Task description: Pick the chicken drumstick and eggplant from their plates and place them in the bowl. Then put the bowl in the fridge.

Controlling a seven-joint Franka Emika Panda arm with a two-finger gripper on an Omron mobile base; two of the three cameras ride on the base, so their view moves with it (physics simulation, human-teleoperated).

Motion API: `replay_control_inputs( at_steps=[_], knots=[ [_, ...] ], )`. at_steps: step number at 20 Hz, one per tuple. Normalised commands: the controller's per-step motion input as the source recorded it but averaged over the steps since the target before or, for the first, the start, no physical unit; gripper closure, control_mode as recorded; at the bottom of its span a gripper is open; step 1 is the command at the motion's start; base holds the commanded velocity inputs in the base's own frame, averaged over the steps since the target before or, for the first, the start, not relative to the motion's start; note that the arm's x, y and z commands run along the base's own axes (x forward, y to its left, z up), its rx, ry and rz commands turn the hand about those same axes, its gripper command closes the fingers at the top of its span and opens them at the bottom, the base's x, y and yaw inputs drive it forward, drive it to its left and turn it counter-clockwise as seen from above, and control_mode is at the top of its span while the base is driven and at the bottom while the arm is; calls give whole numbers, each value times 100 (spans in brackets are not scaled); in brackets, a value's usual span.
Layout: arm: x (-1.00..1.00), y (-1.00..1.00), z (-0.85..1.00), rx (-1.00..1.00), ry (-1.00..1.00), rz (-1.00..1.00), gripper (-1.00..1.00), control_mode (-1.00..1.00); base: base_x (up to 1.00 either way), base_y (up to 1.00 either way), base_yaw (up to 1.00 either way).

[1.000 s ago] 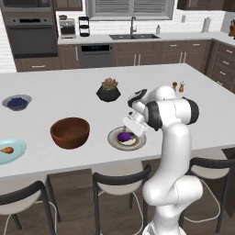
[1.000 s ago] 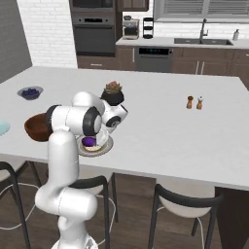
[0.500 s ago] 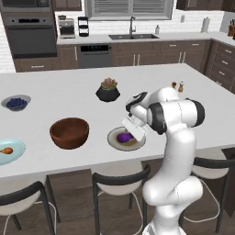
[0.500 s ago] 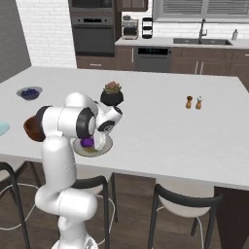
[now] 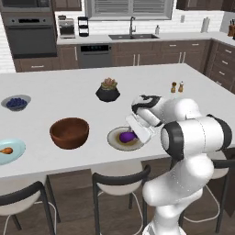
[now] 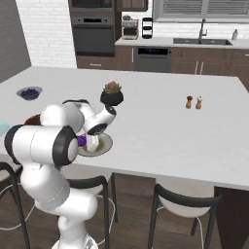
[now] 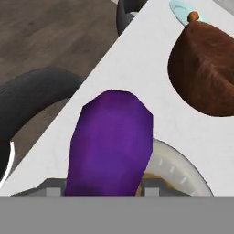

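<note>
1. Hand view: the eggplant [image 7: 112,141] sits right in front of the camera, glossy purple, running down between the gripper's two fingertips at the bottom edge. The jaws look closed against its sides, pinching it.
2. Behind the eggplant in the same view is the grey rim of the tan plate [image 7: 183,171], and beyond that the reddish-brown wooden bowl [image 7: 205,68] on the white counter [image 7: 137,68].
3. Past the bowl, a corner of the light-blue plate [image 7: 180,9] shows with the chicken drumstick [image 7: 194,16] on it.
4. Left base view: the gripper [image 5: 133,133] is down at the tan plate [image 5: 115,140] near the front edge of the island counter [image 5: 69,101], with the eggplant [image 5: 127,137] at its tip, low over the plate. Whether the eggplant touches the plate I cannot tell.
5. The wooden bowl [image 5: 69,132] stands just to the left of that plate, upright, with nothing visible inside it.
6. Further left, at the edge of the frame, the light-blue plate [image 5: 13,151] carries the drumstick [image 5: 5,150].
7. A small grey bowl of blue berries [image 5: 16,102] sits well back on the left, and a black succulent pot [image 5: 108,91] stands behind the tan plate. Salt and pepper shakers [image 5: 177,86] are off to the right.
8. Right base view: the arm bends over the tan plate [image 6: 103,144], and a bit of the purple eggplant [image 6: 81,141] shows beside the hand. The succulent pot [image 6: 112,94] is just beyond.
</note>
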Motion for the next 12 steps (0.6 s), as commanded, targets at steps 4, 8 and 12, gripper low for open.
replay_control_inputs(
  at_steps=[4,8,12],
  knots=[
    [-75,0,100,-2,0,0,100,-100,0,0,0],
    [-74,-1,100,-2,-3,0,100,-100,0,0,0],
    [-67,0,79,-5,-4,0,100,-100,0,0,0]
  ],
)
